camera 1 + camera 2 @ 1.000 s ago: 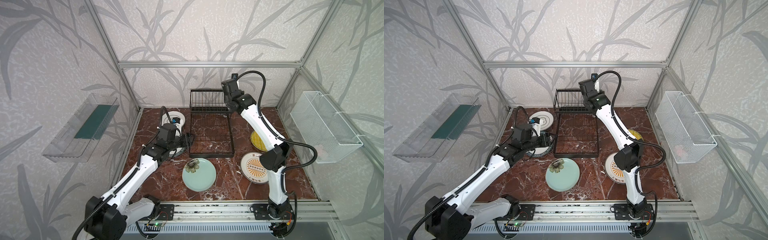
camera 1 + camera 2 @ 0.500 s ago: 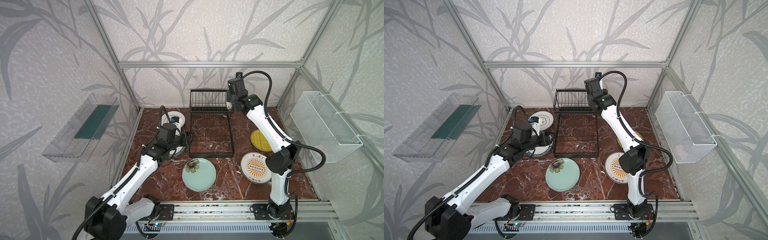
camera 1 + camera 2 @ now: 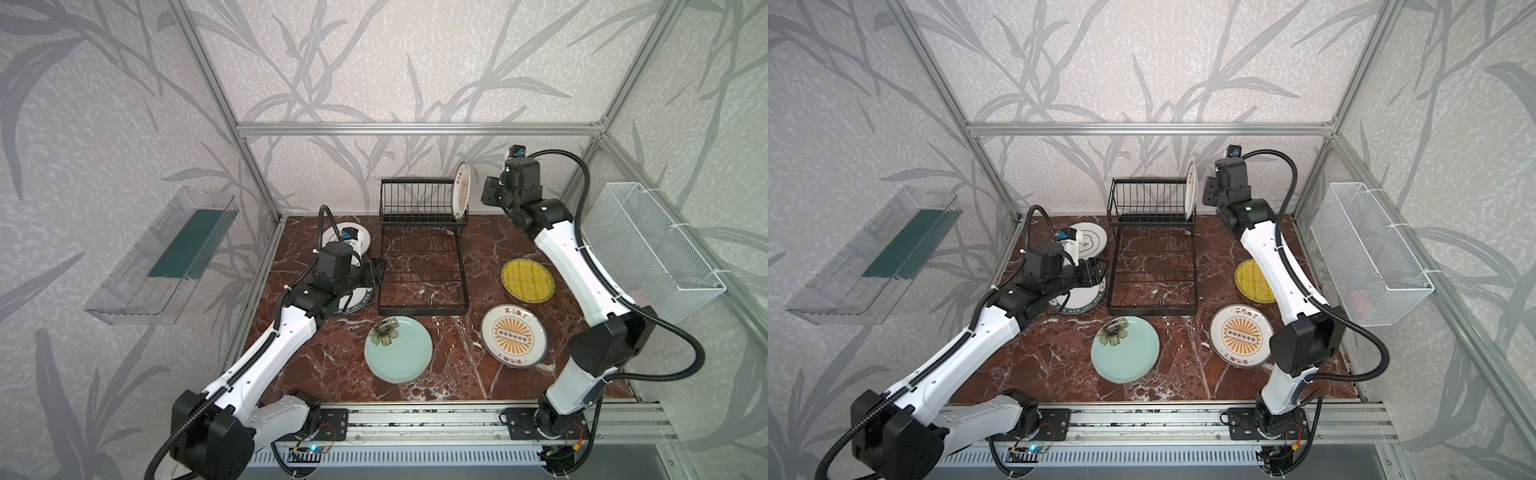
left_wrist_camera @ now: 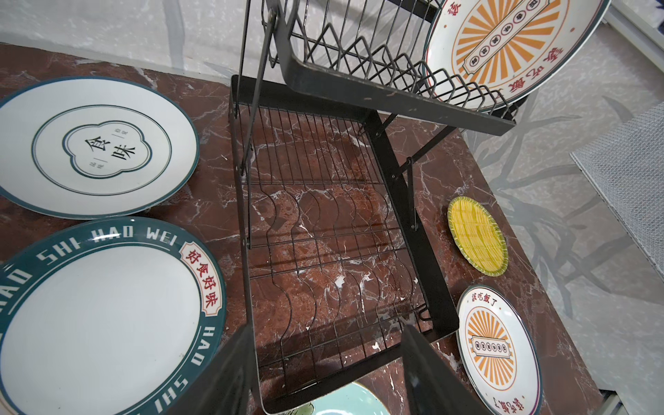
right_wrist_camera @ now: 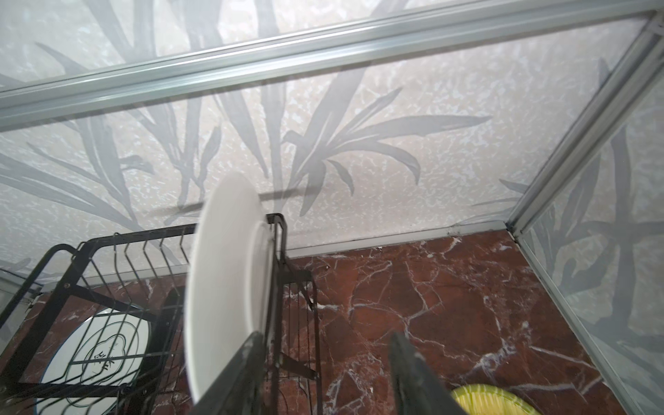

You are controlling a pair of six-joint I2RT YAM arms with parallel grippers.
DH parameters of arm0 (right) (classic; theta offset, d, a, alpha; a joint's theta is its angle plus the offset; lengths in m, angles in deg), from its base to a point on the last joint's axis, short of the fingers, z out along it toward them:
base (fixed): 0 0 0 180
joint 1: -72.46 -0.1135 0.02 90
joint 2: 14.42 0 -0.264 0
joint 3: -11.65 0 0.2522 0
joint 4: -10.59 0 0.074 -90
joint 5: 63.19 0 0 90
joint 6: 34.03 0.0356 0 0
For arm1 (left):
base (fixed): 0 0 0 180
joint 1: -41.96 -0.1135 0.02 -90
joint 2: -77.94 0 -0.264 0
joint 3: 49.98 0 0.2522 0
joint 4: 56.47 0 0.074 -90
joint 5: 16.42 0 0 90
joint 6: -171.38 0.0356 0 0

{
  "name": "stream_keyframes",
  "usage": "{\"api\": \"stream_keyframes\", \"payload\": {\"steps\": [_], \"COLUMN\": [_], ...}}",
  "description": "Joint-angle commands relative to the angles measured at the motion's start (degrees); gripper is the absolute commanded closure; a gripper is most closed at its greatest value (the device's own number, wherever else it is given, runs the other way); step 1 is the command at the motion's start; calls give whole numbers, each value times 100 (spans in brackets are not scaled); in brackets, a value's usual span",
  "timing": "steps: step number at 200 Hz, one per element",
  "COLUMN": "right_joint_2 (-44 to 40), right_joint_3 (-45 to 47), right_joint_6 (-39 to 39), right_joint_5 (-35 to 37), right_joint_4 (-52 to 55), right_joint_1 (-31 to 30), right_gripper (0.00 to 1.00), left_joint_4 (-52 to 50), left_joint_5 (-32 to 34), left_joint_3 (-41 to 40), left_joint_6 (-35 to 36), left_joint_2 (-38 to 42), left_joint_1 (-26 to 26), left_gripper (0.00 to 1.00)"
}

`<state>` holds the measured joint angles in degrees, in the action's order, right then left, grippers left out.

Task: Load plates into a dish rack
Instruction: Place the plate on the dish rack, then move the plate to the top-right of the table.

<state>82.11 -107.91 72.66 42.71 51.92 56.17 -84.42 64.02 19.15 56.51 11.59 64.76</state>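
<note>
The right jaws stand apart and empty, just beside one orange-sunburst plate (image 3: 461, 187), which stands upright in the end slot of the single black dish rack (image 3: 417, 216). The left jaws, also apart and empty, hang by the rack's flat base. Five plates lie flat on the table (image 3: 457, 374): a lettered-rim plate (image 4: 100, 316), a ringed-emblem plate (image 4: 97, 147), a mint plate (image 3: 399, 353), a second sunburst plate (image 3: 514, 336) and a yellow striped plate (image 3: 528, 280).
</note>
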Motion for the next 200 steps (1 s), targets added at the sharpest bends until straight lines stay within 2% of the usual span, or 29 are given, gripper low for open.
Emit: {"api": "stream_keyframes", "payload": {"steps": [1, 54, 79, 113, 152, 200], "right_joint_2": [-678, -1983, -2306, -2385, -2285, -1890], "right_joint_3": [446, 2213, 2951, 3942, 4990, 5486], "right_joint_6": [-272, -515, -535, -362, 52, 337], "right_joint_5": [-358, -532, -736, -979, -1045, -445], "right_joint_4": [-379, -253, -115, -109, -525, -977], "right_joint_1": [240, 974, 1255, 1606, 1981, 2050], "right_gripper": [45, 47, 48, 50, 54, 54], "left_joint_4": [146, 694, 1020, 1090, 1042, 975], "left_joint_5": [135, 340, 323, 15, 205, 195], "left_joint_3": [185, 126, 79, 187, 159, 128], "left_joint_6": [31, -423, -613, -628, -672, -617], "left_joint_2": [-165, -539, -721, -969, -944, -898], "left_joint_1": [-26, -27, -26, -19, -18, -14], "left_gripper": [37, 38, 39, 39, 39, 39]}}
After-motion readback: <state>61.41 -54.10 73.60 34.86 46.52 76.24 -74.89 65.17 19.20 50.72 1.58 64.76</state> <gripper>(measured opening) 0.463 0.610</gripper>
